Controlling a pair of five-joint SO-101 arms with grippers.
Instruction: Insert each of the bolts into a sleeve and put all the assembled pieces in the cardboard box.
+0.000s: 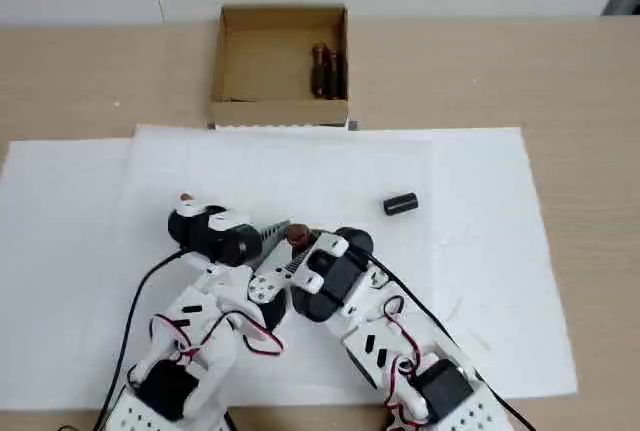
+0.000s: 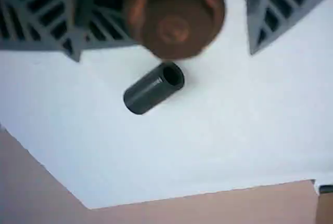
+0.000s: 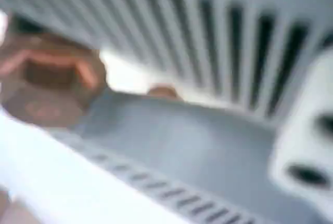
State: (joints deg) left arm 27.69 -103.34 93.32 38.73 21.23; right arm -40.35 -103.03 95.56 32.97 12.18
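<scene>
— Where is there room to move?
— The white paper lies open to the right of the arms. A black sleeve lies there, well inside its edges.
— The grippers?
— The left gripper has its jaws apart around the copper-headed bolt. The right gripper is just beside it, and I cannot tell its grip.
— The box?
— The cardboard box sits at the paper's far edge, with the assembled pieces along its right wall.

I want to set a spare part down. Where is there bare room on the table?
Free: the paper left of the left arm; the strip between the cardboard box and the arms; the paper right of the sleeve. Crowded: front centre, where the right arm meets it at the bolt.
</scene>
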